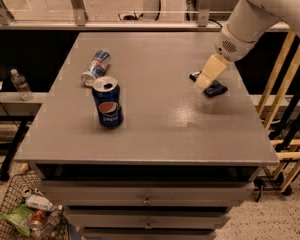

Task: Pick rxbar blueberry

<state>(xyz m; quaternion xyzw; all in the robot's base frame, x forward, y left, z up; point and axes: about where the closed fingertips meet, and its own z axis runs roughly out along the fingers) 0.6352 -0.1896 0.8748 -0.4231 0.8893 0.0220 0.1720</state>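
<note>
Gripper (204, 82) hangs over the left end of the rxbar blueberry (216, 89); it's not holding the bar; whether it's open, can't tell. Pepsi can (108, 109) stands well left of the bar.

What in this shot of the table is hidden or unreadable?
- Camera view: the gripper, over the right side of the table, covers part of the rxbar blueberry.
- Its lettering: too small to read.
- Arm: cut off by the top edge, same view.
</note>
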